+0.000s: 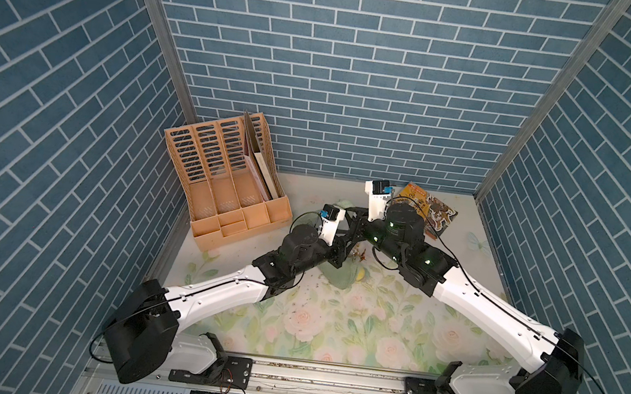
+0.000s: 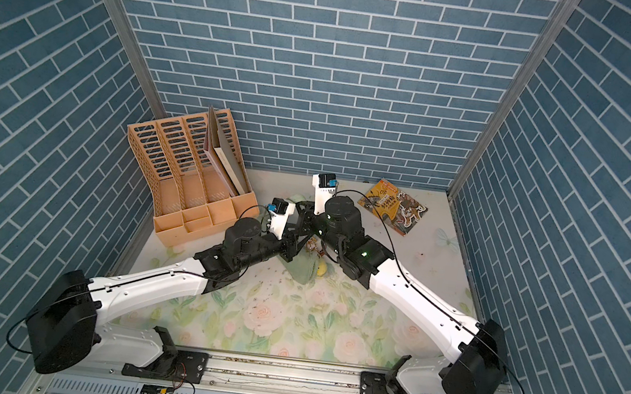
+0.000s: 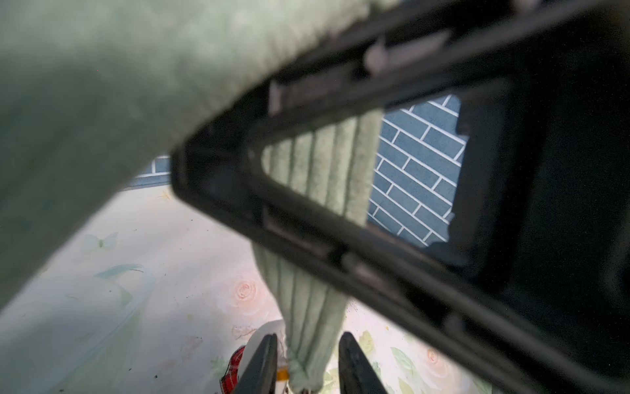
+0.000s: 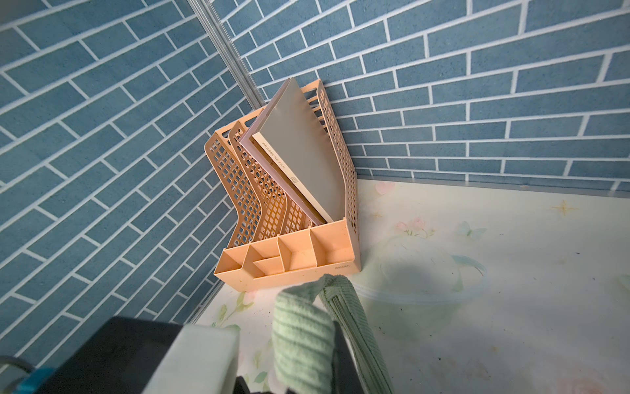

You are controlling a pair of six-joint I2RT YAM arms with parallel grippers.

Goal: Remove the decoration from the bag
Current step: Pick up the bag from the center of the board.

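The bag (image 1: pixel 336 279), sage-green and ribbed, lies near the middle of the desk (image 1: pixel 330 326), between the two arms and largely hidden beneath them in both top views. Part of it is raised off the surface, as the left wrist view shows. Its strap (image 3: pixel 308 317) hangs down from the raised part. The decoration (image 3: pixel 233 366), a small white piece with a red check pattern, sits just beside the lower end of the strap; its attachment point is not visible. A small yellow item (image 2: pixel 321 268) rests against the bag's near edge. The left end effector (image 3: pixel 308 358) has its fingers (image 3: pixel 264 361) standing narrowly apart, one on each side of the strap; I cannot tell whether they press it. The right end effector (image 1: pixel 354 227) is pressed together, with a fold of the bag's fabric bunched over its tips in the right wrist view. The two end effectors are close together above the bag. A peach file rack (image 1: pixel 223 199) stands in the far left corner, with flat folders (image 4: pixel 306 146) leaning in its end slot. A printed booklet (image 1: pixel 429 210) lies flat by the back wall, well apart from the bag.
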